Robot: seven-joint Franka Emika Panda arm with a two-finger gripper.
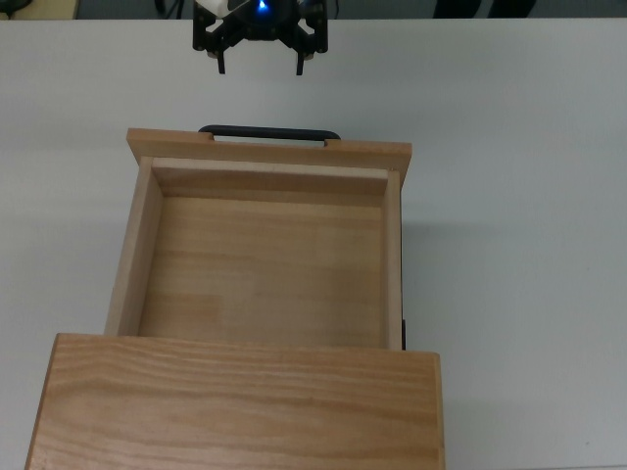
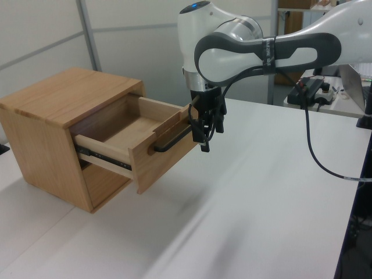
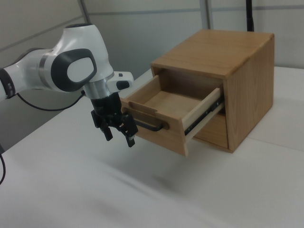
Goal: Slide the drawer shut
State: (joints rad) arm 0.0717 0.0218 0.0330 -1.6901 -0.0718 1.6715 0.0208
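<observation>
The drawer point(image 1: 265, 269) stands pulled far out of the wooden cabinet point(image 1: 235, 401), and its tray holds nothing. Its long black handle point(image 1: 269, 130) runs along the front panel, on the side facing the arm. My gripper point(image 1: 261, 70) hangs open and holds nothing, a short way in front of the handle and apart from it. In the left view the gripper point(image 2: 201, 142) is just right of the handle point(image 2: 171, 141) and the drawer front point(image 2: 165, 160). In the right view the gripper point(image 3: 119, 140) is low and left of the handle point(image 3: 151, 125) and drawer point(image 3: 161, 135).
The cabinet point(image 3: 228, 66) rests on a white table point(image 1: 519, 255) with bare surface around it. A black slide rail point(image 2: 102, 158) shows along the drawer's side. Cables and equipment point(image 2: 314, 87) sit behind the arm at the left view's right.
</observation>
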